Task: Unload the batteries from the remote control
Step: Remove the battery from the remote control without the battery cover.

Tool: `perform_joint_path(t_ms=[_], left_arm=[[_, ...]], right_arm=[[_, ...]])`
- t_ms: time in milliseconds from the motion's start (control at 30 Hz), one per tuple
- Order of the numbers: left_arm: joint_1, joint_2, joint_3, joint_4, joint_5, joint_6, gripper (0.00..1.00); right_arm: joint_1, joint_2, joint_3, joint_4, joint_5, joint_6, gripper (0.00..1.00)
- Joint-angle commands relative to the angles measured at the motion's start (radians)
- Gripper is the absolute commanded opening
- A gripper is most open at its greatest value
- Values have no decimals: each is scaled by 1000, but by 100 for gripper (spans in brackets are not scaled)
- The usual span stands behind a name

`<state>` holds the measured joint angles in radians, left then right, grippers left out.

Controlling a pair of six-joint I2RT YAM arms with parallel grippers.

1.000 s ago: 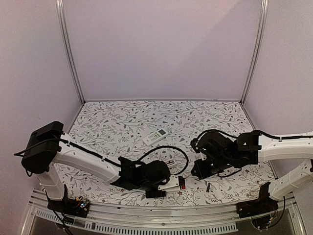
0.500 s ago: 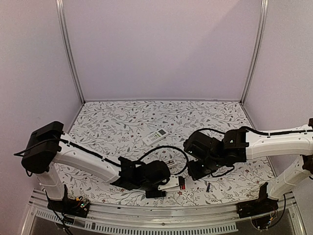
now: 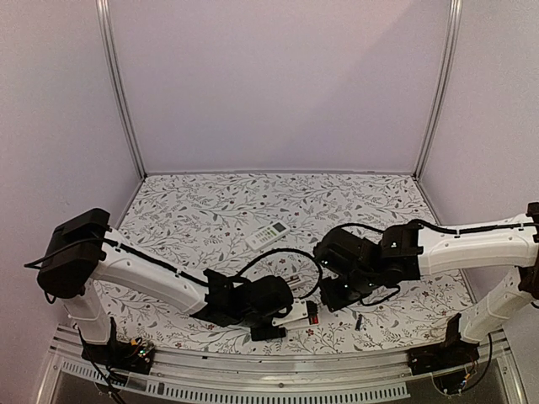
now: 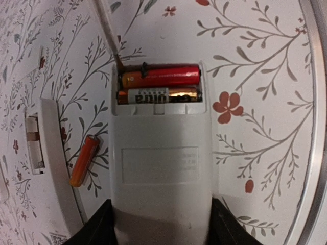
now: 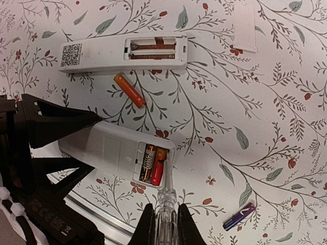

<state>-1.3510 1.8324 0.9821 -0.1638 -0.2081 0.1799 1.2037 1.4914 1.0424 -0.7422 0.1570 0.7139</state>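
Near edge of the table (image 3: 210,210), centre. Left gripper (image 4: 159,217) has its fingers part-spread and clamped on the sides of the held remote (image 4: 159,168), back up, bay uncovered.

- Two cells remain in the bay, side by side: red battery (image 4: 163,76) on the outer side, gold-and-black battery (image 4: 158,95) beside it.
- Right gripper (image 5: 164,224) is pinched narrow on a clear pry stick (image 5: 164,201). Its tip sits at the bay's edge by the red cell's end. I cannot tell whether it is touching.
- Already on the table: loose orange battery (image 5: 129,90) between the held remote and an emptied remote (image 5: 122,51), and a dark battery (image 5: 238,216) off to one side.
- A battery cover (image 5: 244,25) lies beyond the emptied remote. A third remote (image 3: 267,235) lies further back, face up.

Judgement: the step in hand is levering out the red cell, so this remote is started but not yet emptied.

To do it well:
- Work the tip under the cell's end, not against its side.
- Lift with a short, slow lever so the spring does not flick it. The table's near rail is close, so a jumping cell could roll off.
- Keep the left clamp steady and the remote flat.
- Take the outer cell first; the inner one then has room to tip out.
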Motion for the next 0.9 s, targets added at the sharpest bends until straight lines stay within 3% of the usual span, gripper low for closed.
perform_joint_path(t_ms=[0, 300, 867], left_arm=[[-13, 64, -23, -34, 29, 51, 31], [-12, 87, -22, -37, 28, 52, 30], [-5, 110, -18, -52, 20, 53, 30]], right_arm=[[-76, -26, -150, 163, -232, 1, 0], [-266, -141, -313, 379, -570, -42, 0], [-429, -265, -403, 404, -814, -70, 0]])
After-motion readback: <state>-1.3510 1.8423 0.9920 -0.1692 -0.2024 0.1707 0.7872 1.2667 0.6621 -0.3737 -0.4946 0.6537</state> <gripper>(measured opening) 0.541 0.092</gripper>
